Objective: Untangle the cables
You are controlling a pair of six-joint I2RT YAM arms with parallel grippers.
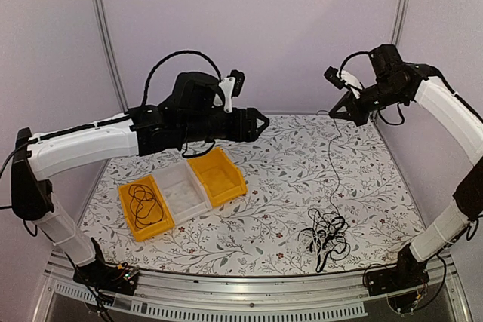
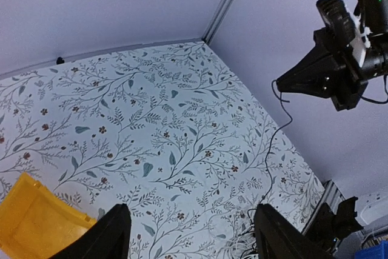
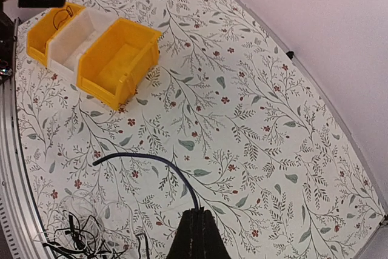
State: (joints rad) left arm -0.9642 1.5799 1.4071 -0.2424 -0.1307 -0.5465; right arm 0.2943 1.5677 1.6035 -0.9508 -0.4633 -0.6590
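Read from the centre of the table [image 1: 264, 186], top view. At 9 o'clock: three bins side by side, touching, the row slanting from 8 toward 11: near bin [image 1: 157, 230], middle bin [image 1: 181, 194], far bin [image 1: 219, 175]. Inside near bin: one cable [image 1: 143, 201]. At 4 o'clock, near front edge: tangle [image 1: 326, 233], well apart from bins. From tangle, strand [image 1: 332, 156] up to right gripper [image 1: 334, 113], high at 1 o'clock. Left gripper [image 1: 264, 122] aloft at 12, to the right of far bin.
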